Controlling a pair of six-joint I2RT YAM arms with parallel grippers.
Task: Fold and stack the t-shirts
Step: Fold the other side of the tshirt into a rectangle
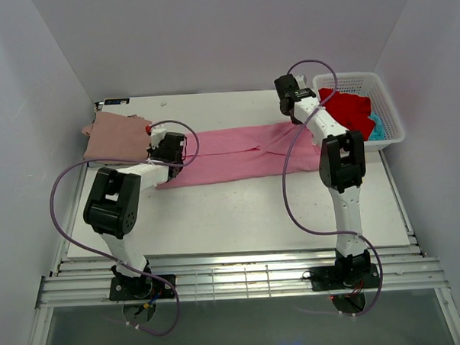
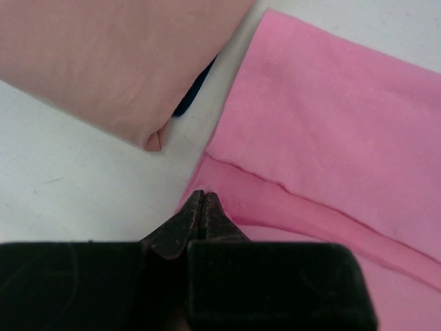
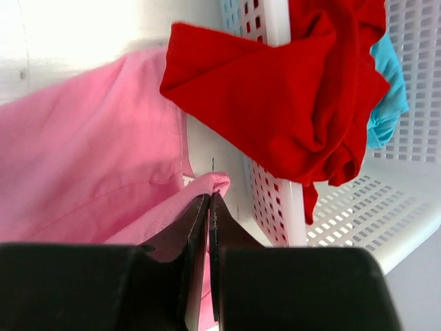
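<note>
Currently the bright pink t-shirt [image 1: 237, 153] is lying across the tabletop [image 1: 240, 218] as a long narrow band, probably drawn taut so it can be folded end over end. The left gripper [image 2: 201, 200] is pinching its left corner with jaws pressed together, just beside the folded dusty rose t-shirt [image 1: 118, 137]. The right gripper [image 3: 209, 200] is pinching the opposite end beside the white basket [image 1: 391, 108], where the red t-shirt [image 1: 349, 110] and teal t-shirt [image 1: 375, 126] are waiting. The left arm is bending low across; the right is reaching far forward.
</note>
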